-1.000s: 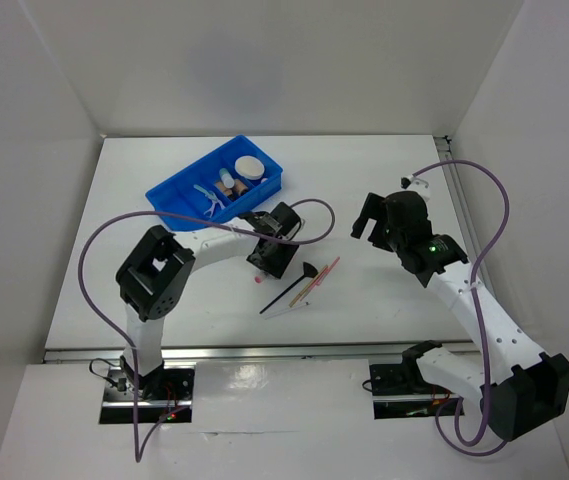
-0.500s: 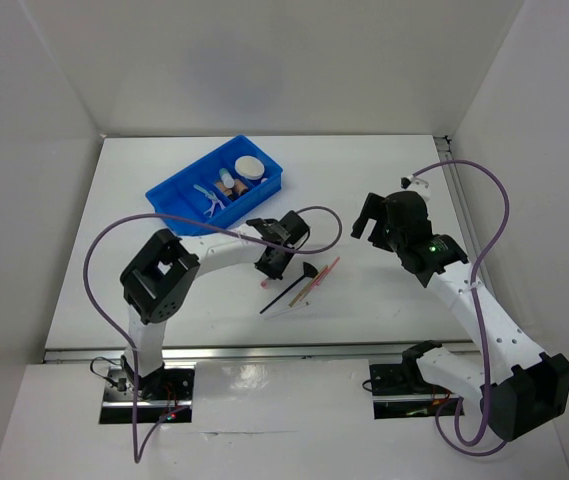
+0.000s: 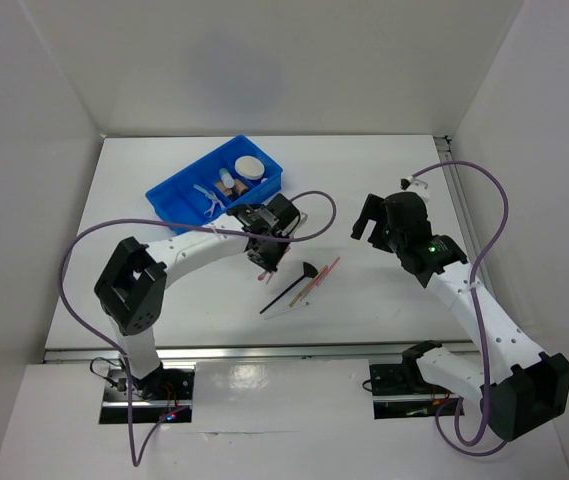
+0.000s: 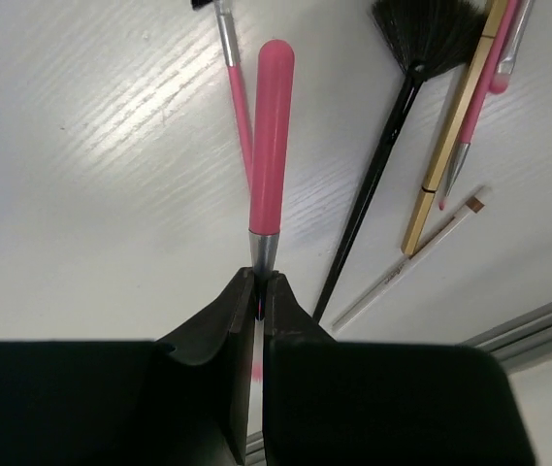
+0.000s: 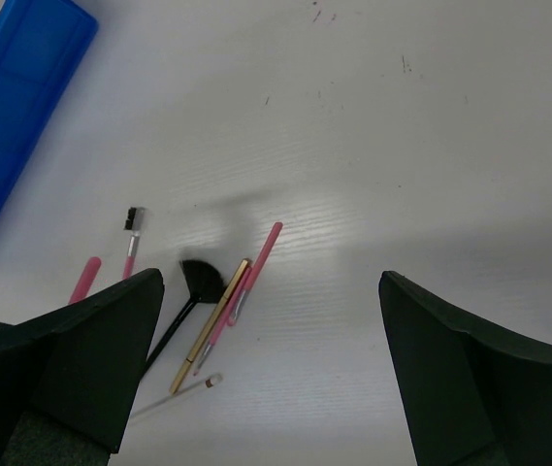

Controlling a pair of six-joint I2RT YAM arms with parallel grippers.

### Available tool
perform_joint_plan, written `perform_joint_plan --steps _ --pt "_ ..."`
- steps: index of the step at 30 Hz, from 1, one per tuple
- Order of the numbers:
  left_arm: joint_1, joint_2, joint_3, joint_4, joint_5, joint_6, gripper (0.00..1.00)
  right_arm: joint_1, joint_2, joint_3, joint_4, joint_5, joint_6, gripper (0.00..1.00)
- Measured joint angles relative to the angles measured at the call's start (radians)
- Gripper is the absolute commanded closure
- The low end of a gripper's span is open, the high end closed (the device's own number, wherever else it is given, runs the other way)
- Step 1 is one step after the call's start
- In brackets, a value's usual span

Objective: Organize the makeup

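Several cosmetics [image 3: 248, 167] lie already in the blue bin [image 3: 169, 195]. Your left gripper [image 4: 259, 283] pinches one pink brush [image 4: 270, 136] near the bin; the right gripper [image 5: 271, 291] gapes wide, empty. Other sticks [image 4: 445, 146] wait near it too.

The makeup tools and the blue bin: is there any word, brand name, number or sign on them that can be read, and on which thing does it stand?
No text can be read in any view.
The pink-handled brush held in the left end effector: plain, no print.
The black fan brush and the gold pencil: no mark shows.
The cosmetics in the blue bin: too small to tell.
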Motion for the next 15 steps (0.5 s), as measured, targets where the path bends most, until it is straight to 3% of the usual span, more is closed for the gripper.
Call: perform_joint_plan --steps 7,15 --pt "0.139 -0.016 0.031 -0.007 0.054 -0.047 1.00 0.000 0.000 -0.002 0.000 0.000 0.000 0.00" --pt "0.496 -0.074 0.072 0.004 0.049 -0.264 1.00 0.000 0.000 -0.004 0.000 0.000 0.000 0.00"
